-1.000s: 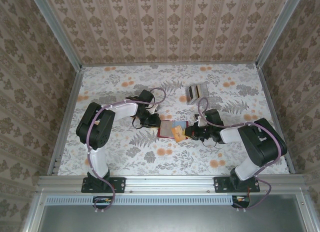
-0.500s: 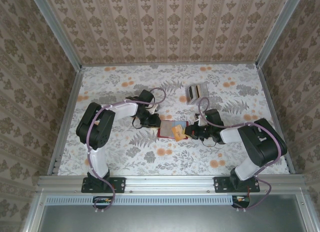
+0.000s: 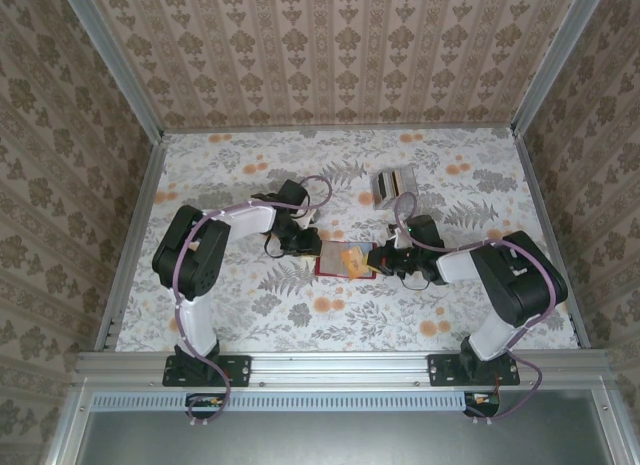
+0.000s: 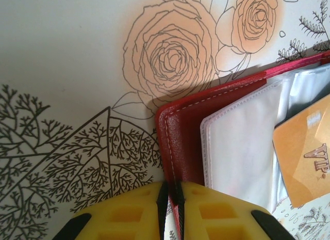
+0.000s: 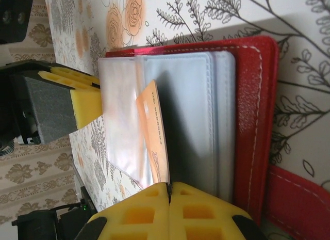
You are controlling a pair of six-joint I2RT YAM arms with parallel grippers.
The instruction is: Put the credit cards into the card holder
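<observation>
**Open card holder pinned at mid-desk, yellow card gripped over its sleeves**

The floral desk (image 3: 250, 315) is walled by patterned paper on the left, far and right sides, with a metal rail along the near edge. Open surface spreads across the far left corner, the near strip in front of both arms and the right margin.

The left arm (image 3: 200, 250) bends inward from the left and the right arm (image 3: 510, 280) from the right. Their wrists meet near the centre, leaving little room between them.

The red card holder (image 3: 330, 263) lies open and flat there, well away from every desk edge. The left jaws are almost shut, pinching the edge of its red cover (image 4: 180, 142) at the left end.

A clear striped box (image 3: 393, 185) sits apart, farther back and to the right.

Clear plastic sleeves (image 5: 180, 111) fan up from the holder's spine.

The right jaws are fully closed on the near edge of the yellow credit card (image 5: 154, 131), which stands tilted among the sleeves. Whether its far edge has entered a pocket cannot be told. From the left wrist the card (image 4: 304, 157) shows "VIP" lettering.
</observation>
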